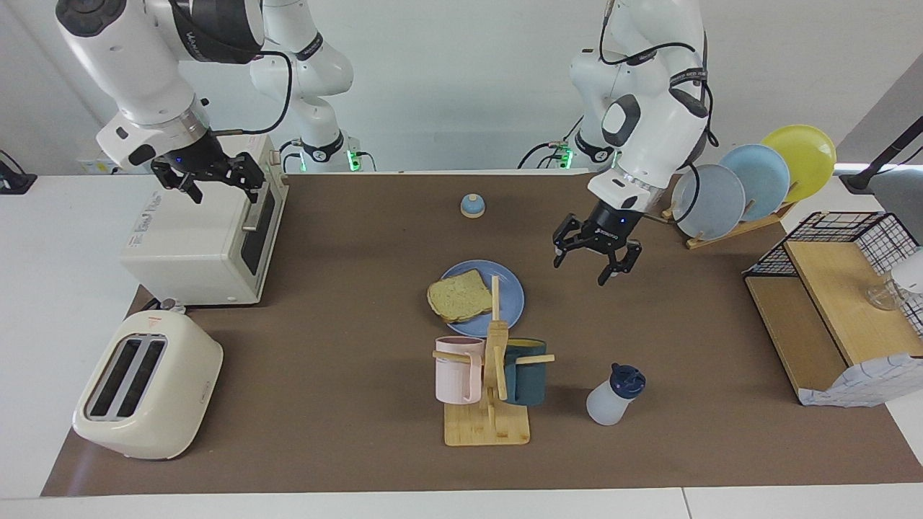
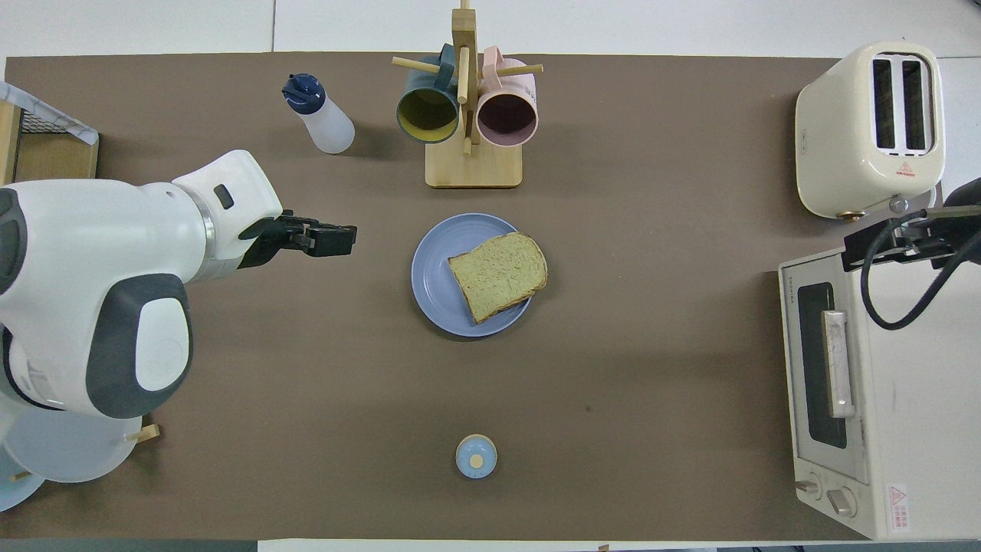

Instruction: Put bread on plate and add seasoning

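Overhead view lays out my table [image 2: 651, 383]: a matte brown mat over a white top, white margins showing along its edges, a pale wall past my bases in the facing view. Wide bare mat lies between the plate and the toaster oven, and around the small bell [image 2: 476, 456] close to my bases.

My bread [image 2: 498, 276], a square tan slice with a rough crumb and darker crust, lies on the round, flat light blue plate [image 2: 433, 268] mid-table, one corner overhanging the rim toward my right arm's end. Farther from me stands a wooden mug rack [image 2: 473, 157] with a teal and a pink mug. Beside it, toward my left arm's end, stands the seasoning [image 2: 322, 115], a cloudy plastic bottle with a dark blue knobbed cap.

My left gripper [image 1: 597, 261] hangs released, fingers apart, over bare mat near the plate. My right gripper [image 1: 209, 180] is also released, over the boxy white toaster oven [image 1: 195, 245]. A rounded cream toaster [image 1: 148, 386] sits farther out.
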You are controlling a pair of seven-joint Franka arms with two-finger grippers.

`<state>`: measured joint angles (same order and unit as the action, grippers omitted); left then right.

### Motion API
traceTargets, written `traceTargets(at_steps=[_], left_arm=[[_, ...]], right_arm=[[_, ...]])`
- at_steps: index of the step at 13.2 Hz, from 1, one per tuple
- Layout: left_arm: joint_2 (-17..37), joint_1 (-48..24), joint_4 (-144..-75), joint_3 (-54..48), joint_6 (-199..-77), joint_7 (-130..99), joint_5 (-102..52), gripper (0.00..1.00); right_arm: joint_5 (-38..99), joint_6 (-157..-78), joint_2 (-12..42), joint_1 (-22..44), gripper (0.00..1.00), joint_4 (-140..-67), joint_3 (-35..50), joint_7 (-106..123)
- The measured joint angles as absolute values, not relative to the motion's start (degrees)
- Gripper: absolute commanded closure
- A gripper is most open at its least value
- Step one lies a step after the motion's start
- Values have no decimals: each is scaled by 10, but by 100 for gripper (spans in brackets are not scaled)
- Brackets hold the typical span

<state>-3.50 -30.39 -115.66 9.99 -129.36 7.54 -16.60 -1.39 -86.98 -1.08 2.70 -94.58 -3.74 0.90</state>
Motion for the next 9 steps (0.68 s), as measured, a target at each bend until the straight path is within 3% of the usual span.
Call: traceTargets(at_steps=[6, 9], left_arm=[[-41, -256, -1005, 109, -1033, 57, -87, 0], [-42, -230, -962, 112, -957, 57, -50, 0]], right_arm=[[-14, -870, -11, 27, 0, -946, -37, 9], [-14, -870, -11, 27, 0, -946, -37, 9]])
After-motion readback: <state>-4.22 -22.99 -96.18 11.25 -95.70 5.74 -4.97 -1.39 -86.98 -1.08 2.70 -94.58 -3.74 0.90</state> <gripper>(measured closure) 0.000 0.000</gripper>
